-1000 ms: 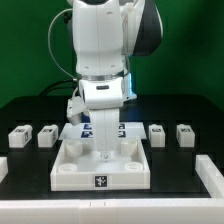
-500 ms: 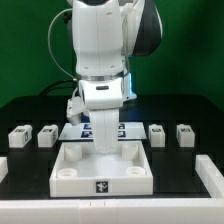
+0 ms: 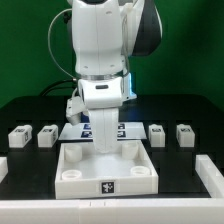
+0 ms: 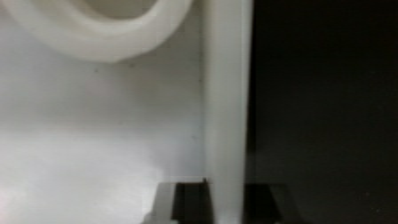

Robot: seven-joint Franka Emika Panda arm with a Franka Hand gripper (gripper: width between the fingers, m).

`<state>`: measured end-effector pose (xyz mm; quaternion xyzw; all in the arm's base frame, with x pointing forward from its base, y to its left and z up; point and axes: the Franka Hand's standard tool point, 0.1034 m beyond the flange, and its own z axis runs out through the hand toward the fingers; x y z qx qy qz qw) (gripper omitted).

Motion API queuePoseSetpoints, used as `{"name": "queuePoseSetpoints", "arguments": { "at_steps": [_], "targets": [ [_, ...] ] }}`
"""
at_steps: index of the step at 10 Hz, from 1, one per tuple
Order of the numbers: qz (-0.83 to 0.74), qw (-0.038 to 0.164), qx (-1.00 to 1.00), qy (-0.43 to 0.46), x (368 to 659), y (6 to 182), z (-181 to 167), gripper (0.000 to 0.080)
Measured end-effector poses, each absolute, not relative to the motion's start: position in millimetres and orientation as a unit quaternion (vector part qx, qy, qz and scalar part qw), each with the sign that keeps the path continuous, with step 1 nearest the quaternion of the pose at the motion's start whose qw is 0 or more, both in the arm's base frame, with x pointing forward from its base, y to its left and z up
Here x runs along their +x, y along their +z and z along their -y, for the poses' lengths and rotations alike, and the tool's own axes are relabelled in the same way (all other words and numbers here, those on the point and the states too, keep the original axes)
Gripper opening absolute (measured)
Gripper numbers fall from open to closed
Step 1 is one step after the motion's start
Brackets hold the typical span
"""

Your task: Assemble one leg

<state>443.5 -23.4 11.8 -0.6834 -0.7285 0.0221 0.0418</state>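
Gripper [image 3: 104, 150] low over smooth white tray [image 3: 75, 178]

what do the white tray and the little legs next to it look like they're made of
The white tray looks like rigid moulded or printed plastic: matte, uniform white, rounded socket rims, thick walls. The legs, e.g., share that flat white look, so probably the same plastic; each carries a black-and-white tag, seemingly a printed sticker. Too small to confirm surface texture.

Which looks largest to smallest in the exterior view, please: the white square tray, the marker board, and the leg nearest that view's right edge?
1. White square tray with round corner sockets, clearly largest.
2. Flat white marker board, mostly hidden behind arm and tray, so its rank is unsure.
3. Small white blocky leg, smallest.
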Motion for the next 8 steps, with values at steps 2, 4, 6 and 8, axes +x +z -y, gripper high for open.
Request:
{"name": "queuePoseSetpoints", "arguments": {
  "at_steps": [2,4,6,8],
  "targets": [
    [0.728,0.042,-0.683,0.022,444,11.8,23,0.0064],
    [0.711,0.042,-0.702,0.019,450,11.2,3,0.0064],
    [0.695,0.04,-0.718,0.007,468,11.2,-30,0.0064],
    [0.697,0.037,-0.716,-0.007,487,13.4,-61,0.0064]
  ]
}}
